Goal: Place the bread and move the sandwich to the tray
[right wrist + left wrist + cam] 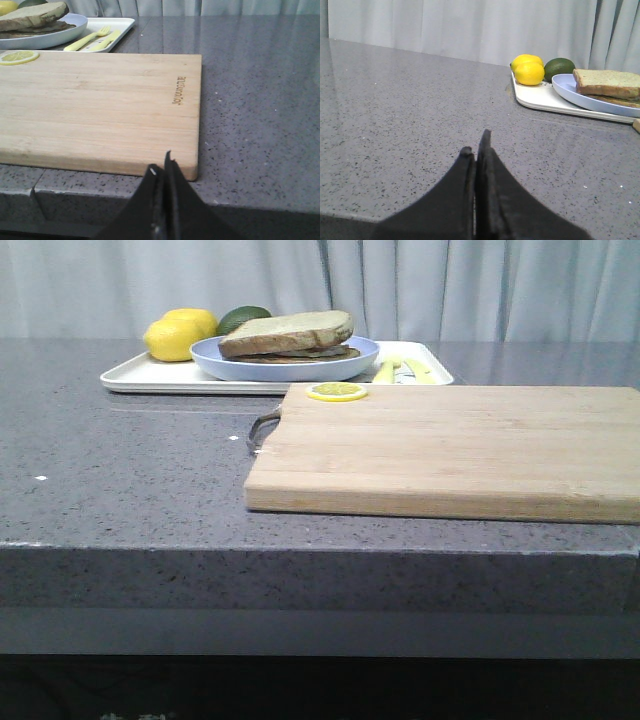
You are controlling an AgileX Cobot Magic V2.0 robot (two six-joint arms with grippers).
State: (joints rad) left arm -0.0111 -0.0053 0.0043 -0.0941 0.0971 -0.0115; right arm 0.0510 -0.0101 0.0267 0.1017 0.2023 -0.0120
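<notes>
Sandwich (288, 339) sits on its blue plate on the white tray (130, 376) at the desk's (130, 480) far side, with two lemons (180, 334) and an avocado (243, 317) behind. Wooden board (450, 450) lies nearer, lemon slice (336, 391) on its far corner. Left hand (477, 155) and right hand (161, 172) both pressed together, holding nothing.

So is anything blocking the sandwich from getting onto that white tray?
Nothing visible does. The sandwich on its blue plate already sits on the tray, beside the lemons; both grippers are shut and away from it.
</notes>
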